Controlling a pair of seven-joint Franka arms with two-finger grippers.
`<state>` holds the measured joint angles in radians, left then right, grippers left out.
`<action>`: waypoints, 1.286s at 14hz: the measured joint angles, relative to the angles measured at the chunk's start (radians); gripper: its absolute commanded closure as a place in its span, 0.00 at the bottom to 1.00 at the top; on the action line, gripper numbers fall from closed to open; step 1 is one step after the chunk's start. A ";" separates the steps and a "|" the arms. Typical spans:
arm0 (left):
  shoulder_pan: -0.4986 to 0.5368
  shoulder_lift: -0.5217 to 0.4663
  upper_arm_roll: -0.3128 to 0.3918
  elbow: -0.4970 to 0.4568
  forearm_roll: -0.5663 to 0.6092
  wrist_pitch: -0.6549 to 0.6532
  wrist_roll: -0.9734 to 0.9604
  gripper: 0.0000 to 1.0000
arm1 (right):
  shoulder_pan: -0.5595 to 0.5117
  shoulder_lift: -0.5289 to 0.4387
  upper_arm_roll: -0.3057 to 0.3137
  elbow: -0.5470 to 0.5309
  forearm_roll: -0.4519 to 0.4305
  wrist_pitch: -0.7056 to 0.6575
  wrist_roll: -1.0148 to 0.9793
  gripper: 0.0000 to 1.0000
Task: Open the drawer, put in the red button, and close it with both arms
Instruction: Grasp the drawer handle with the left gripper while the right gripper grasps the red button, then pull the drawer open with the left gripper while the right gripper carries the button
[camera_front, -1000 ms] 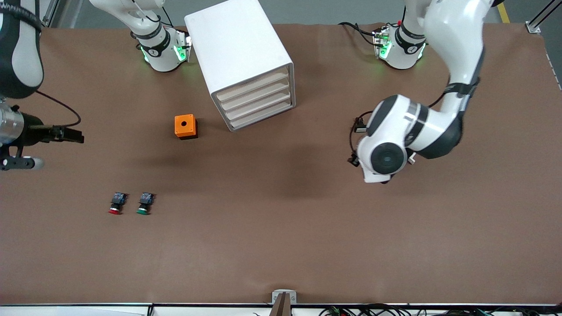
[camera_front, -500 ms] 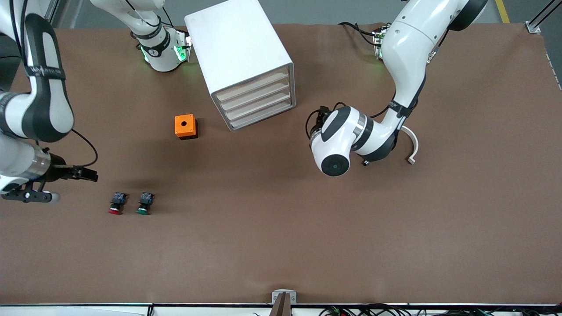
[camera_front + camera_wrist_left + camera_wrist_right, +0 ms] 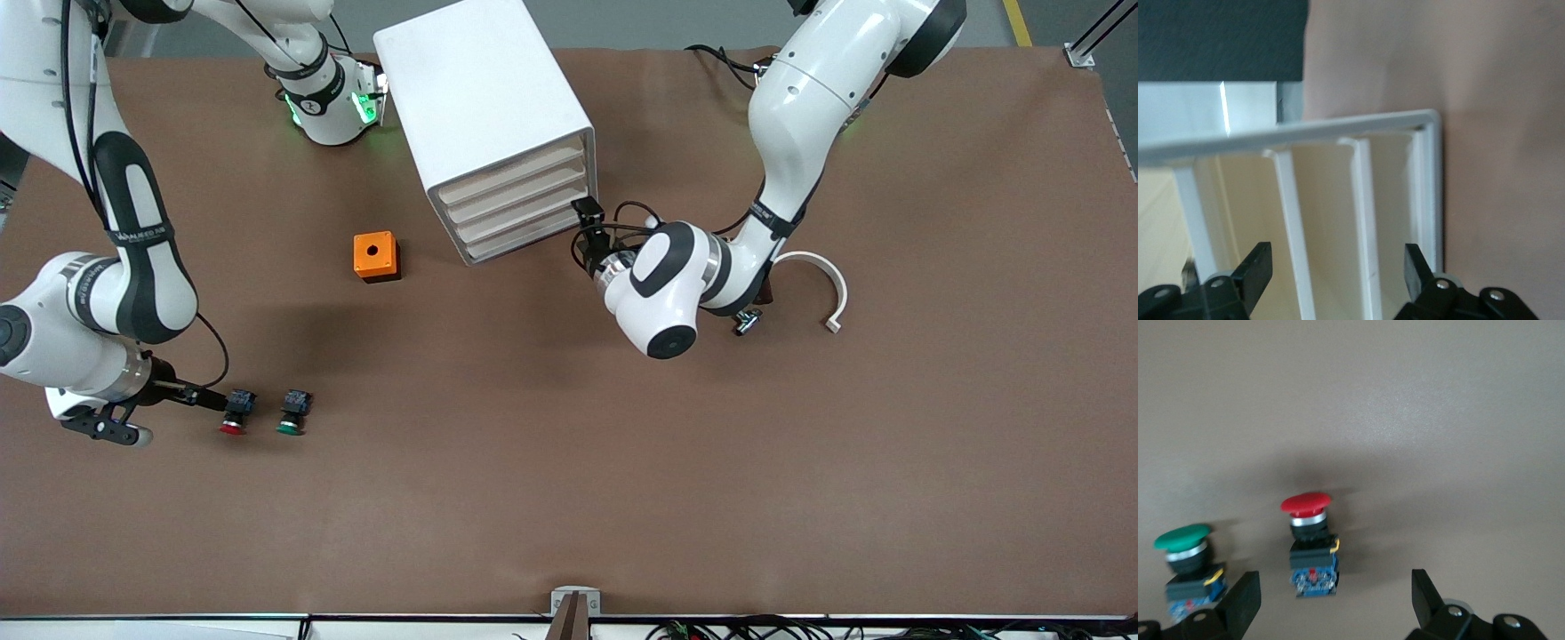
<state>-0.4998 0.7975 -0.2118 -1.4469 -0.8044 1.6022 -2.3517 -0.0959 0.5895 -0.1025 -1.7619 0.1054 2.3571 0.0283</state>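
Both grippers had moved close to their targets. Spread fingers of the left gripper [image 3: 588,216] stood at the corner of the white drawer cabinet [image 3: 484,107] that faces the left arm's end of the table, level with the lower drawers [image 3: 524,233]; the left wrist view showed its two black fingertips [image 3: 1258,267] straddling the stacked pale drawer fronts [image 3: 1325,220], gripping nothing. That arm had swung in from open table toward the cabinet, and all four drawers were shut.

Toward the right arm's end of the table, and nearer to the front camera than the cabinet, the right gripper [image 3: 206,399] sat low, just beside the red button [image 3: 236,412], having dropped from a position well away from it. In the right wrist view its fingers [image 3: 1245,600] stood wide apart, with the red button [image 3: 1309,543] lying on its side ahead of the gap between them and the green button [image 3: 1186,563] ahead of one fingertip. An orange box with a hole [image 3: 375,255] stood between the cabinet and the two buttons.

By the look of it, the task had barely begun: a drawer pull and a button pickup were being lined up together, and the red cap's closeness to its green twin called for a careful pinch.
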 measured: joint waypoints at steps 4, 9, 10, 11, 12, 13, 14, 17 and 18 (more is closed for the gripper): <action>-0.038 0.008 0.000 0.001 -0.075 0.002 -0.088 0.35 | 0.003 0.043 0.011 -0.020 0.010 0.063 0.004 0.00; -0.082 0.025 0.000 0.001 -0.123 0.007 -0.101 0.51 | 0.013 0.049 0.017 -0.071 0.031 0.134 0.005 0.04; -0.091 0.028 0.000 0.001 -0.123 0.012 -0.101 0.55 | 0.014 0.050 0.017 -0.072 0.032 0.136 0.005 0.11; -0.101 0.032 0.000 0.001 -0.123 0.020 -0.101 0.62 | 0.014 0.050 0.017 -0.073 0.032 0.136 0.005 0.24; -0.109 0.036 -0.001 0.002 -0.123 0.029 -0.101 0.75 | 0.014 0.050 0.017 -0.074 0.032 0.136 0.005 0.39; -0.116 0.038 -0.001 0.002 -0.123 0.039 -0.101 0.84 | 0.015 0.051 0.018 -0.076 0.032 0.136 0.005 0.52; -0.121 0.040 -0.001 0.004 -0.123 0.045 -0.101 0.89 | 0.017 0.051 0.019 -0.077 0.032 0.136 0.005 0.71; -0.126 0.041 0.002 0.022 -0.123 0.043 -0.101 0.99 | 0.029 0.051 0.020 -0.078 0.032 0.136 0.005 1.00; -0.126 0.041 0.007 0.027 -0.123 0.042 -0.101 0.99 | 0.031 0.050 0.020 -0.078 0.032 0.136 0.005 1.00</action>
<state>-0.6254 0.8384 -0.2048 -1.4198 -0.9275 1.6439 -2.4523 -0.0652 0.6400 -0.0827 -1.8398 0.1373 2.4926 0.0337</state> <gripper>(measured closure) 0.877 0.595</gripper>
